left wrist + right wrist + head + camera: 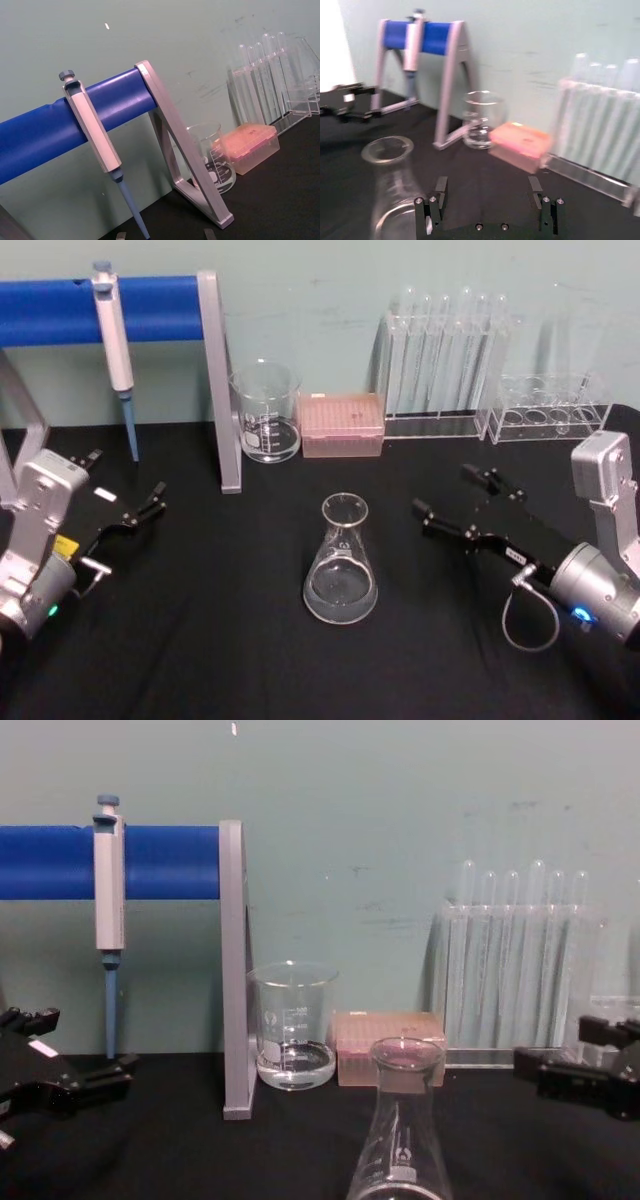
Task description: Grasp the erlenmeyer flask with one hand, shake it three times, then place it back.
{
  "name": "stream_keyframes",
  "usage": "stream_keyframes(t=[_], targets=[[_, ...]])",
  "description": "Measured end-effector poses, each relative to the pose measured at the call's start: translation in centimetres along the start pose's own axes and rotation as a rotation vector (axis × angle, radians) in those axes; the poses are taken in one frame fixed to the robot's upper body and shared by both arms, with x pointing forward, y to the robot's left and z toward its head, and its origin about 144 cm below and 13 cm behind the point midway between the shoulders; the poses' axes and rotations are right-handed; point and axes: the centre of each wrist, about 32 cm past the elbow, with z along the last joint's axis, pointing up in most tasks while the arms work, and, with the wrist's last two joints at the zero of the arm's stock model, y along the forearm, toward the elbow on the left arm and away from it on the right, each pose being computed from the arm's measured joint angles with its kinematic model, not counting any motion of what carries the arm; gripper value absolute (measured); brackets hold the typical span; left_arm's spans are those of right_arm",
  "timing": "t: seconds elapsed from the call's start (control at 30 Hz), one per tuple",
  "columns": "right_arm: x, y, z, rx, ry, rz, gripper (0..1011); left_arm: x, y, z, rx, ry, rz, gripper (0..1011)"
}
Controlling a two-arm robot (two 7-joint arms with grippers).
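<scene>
I am seeing the clear glass conical flask [341,562] standing upright, free on the black table [220,640].
My right black gripper [455,502] is moving, open, some way to the right of it, probably not touching; the left gripper [128,502] is open too.

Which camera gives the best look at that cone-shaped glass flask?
The head view: the whole erlenmeyer flask stands upright on the black table, between the open left hand and open right hand. The chest view cuts off its base. The right wrist view shows it blurred.
</scene>
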Motion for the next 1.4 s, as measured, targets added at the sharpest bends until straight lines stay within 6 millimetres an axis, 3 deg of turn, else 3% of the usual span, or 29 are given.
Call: stream_keyframes(t=[0.47, 0.8, 1.4], targets=[[-2.1, 1.9, -2.7, 0.047, -0.011, -0.295, 1002, 0.0, 0.0, 0.0, 0.000, 0.000, 0.000, 1001], [-2.6, 2.5, -3.9, 0.011, -0.001, -0.322, 1002, 0.0, 0.0, 0.0, 0.000, 0.000, 0.000, 1001], [-2.6, 2.6, -4.0, -0.004, -0.008, -0.321, 1003, 0.0, 0.0, 0.0, 0.000, 0.000, 0.000, 1001]])
